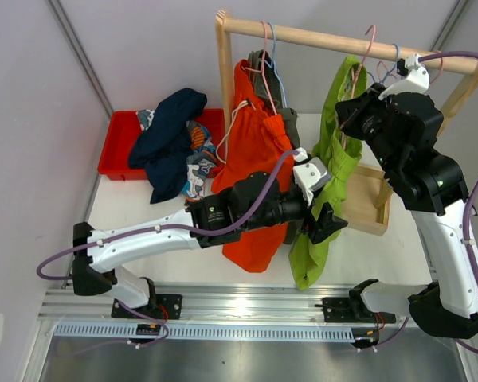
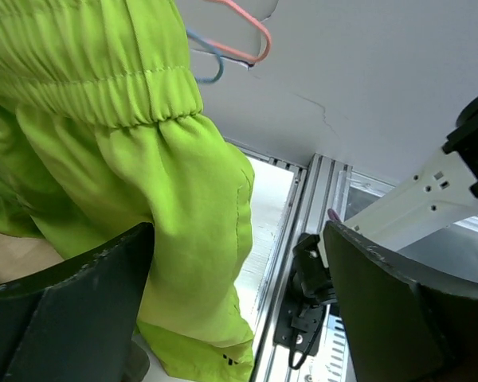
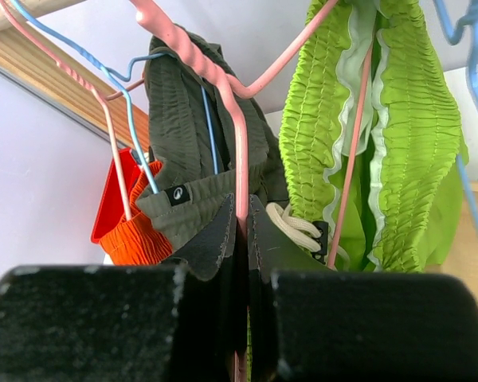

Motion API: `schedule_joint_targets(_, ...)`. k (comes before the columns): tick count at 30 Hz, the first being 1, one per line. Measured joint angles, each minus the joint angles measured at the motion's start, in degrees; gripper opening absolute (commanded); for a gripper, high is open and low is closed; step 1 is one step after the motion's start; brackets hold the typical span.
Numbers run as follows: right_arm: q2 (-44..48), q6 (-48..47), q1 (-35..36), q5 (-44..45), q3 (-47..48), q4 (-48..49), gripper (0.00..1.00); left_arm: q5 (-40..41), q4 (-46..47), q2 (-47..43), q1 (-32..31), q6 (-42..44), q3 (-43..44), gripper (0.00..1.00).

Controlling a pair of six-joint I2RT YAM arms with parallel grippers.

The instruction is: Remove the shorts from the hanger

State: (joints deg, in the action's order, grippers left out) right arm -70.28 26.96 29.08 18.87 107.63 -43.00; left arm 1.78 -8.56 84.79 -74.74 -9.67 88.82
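Observation:
Lime green shorts hang on a pink hanger from the wooden rail. My right gripper is shut on that hanger's wire just below the hook. My left gripper is open beside the lower leg of the lime shorts, and the fabric hangs between its jaws next to the left finger. Bright orange shorts and grey shorts hang further left on other hangers. Dark navy shorts and print shorts lie in the red bin.
The wooden rack has an upright post at the left and a base frame on the table at the right. Empty blue and pink hangers hang on the rail. The aluminium rail with the arm mounts runs along the near edge.

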Motion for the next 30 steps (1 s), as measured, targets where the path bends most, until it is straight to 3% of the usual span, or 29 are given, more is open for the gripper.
schedule_joint_targets(2,0.0,0.0,0.0,0.0,0.0,0.0,0.00,0.4,0.5,1.0,0.0,0.0,0.0,0.81)
schedule_joint_targets(4,0.1,0.0,0.0,-0.1,0.0,0.0,0.00,1.4,0.7,1.9,0.0,-0.2,0.0,0.66)
schedule_joint_targets(5,0.2,0.1,0.0,-0.1,0.0,-0.1,0.00,1.9,0.8,2.3,0.0,-0.2,-0.2,0.53)
schedule_joint_targets(6,0.3,0.1,0.0,-0.1,0.0,-0.1,0.00,2.5,0.8,2.6,0.0,0.0,-0.3,0.24)
schedule_joint_targets(9,0.7,0.2,0.0,-0.3,0.0,-0.5,0.00,4.1,1.5,3.5,0.0,0.0,-0.8,0.00)
schedule_joint_targets(18,1.2,0.2,0.0,-0.2,0.0,-2.6,0.00,7.8,6.4,0.8,-2.4,-0.6,-7.8,0.00)
schedule_joint_targets(26,1.2,0.2,-0.7,-0.9,1.4,-5.6,0.00,17.2,11.0,-6.3,-16.7,-2.4,-22.9,0.00)
schedule_joint_targets(30,1.4,0.3,-1.5,-1.8,2.2,-8.1,0.00,20.3,12.0,-5.9,-19.2,-4.8,-27.1,0.00)
